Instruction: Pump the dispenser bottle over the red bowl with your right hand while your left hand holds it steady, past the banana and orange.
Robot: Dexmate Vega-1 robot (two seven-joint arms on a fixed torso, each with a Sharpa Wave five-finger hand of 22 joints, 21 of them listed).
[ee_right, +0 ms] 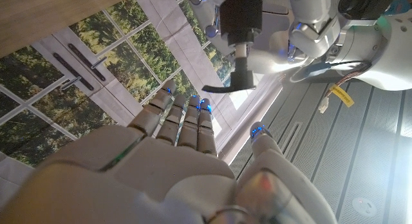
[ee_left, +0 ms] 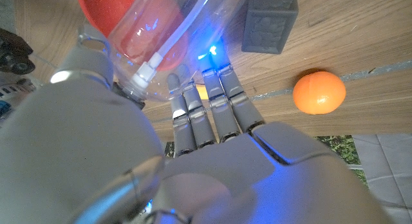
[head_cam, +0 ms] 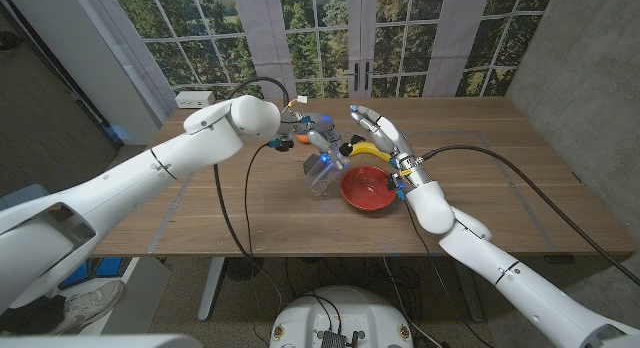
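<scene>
The clear dispenser bottle [head_cam: 322,170] stands tilted just left of the red bowl [head_cam: 367,187]. My left hand [head_cam: 314,138] grips the bottle near its top; its fingers [ee_left: 209,111] lie along the clear wall of the bottle [ee_left: 151,31]. My right hand [head_cam: 379,128] hovers open with fingers spread, above the banana [head_cam: 366,148] and behind the bowl. In the right wrist view the black pump head [ee_right: 237,31] sits just beyond the outstretched fingers [ee_right: 183,121], apart from them. The orange [ee_left: 318,92] lies on the table beside the bottle.
A grey cube [ee_left: 269,21] sits on the wood near the orange. A white box [head_cam: 196,99] lies at the table's far left corner. Black cables [head_cam: 232,203] hang from both arms over the table. Windows stand behind the far edge.
</scene>
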